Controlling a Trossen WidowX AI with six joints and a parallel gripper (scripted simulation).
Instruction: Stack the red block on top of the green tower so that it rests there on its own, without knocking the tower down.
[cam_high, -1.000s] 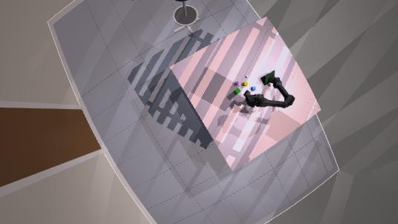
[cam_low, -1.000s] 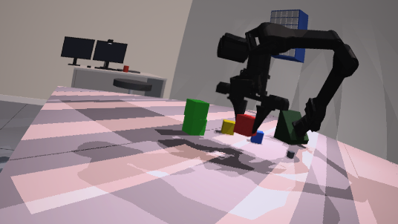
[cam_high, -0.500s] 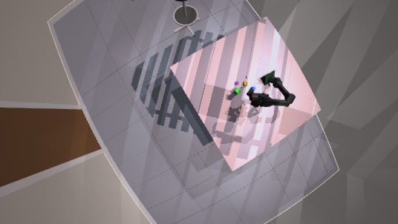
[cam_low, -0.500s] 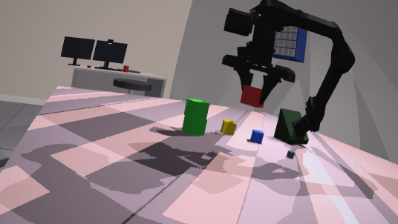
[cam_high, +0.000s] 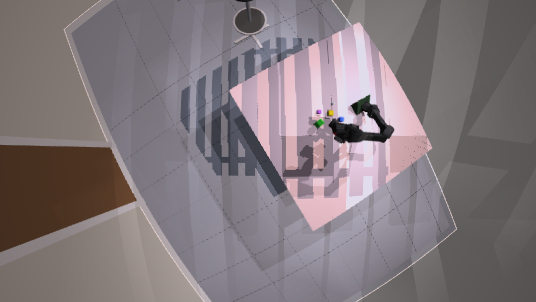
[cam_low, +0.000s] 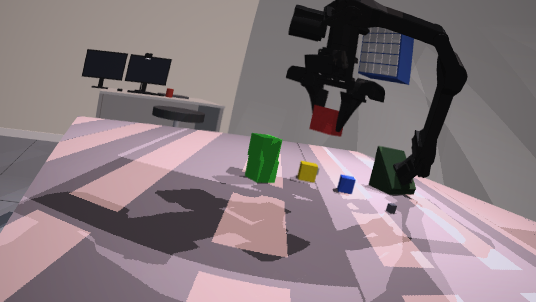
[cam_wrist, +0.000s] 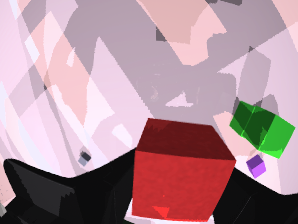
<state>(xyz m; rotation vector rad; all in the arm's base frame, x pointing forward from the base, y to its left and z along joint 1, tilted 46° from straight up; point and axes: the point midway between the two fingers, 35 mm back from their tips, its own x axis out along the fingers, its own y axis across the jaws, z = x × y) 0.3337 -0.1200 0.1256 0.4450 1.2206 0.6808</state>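
Both pincers grip the red block (cam_low: 326, 120), aloft at the green tower's (cam_low: 263, 157) two o'clock; a low approach could topple it.

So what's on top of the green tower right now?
Nothing rests on the green tower; its top is bare. The red block hangs in the air, gripped in the hand, off to one side and higher than the tower.
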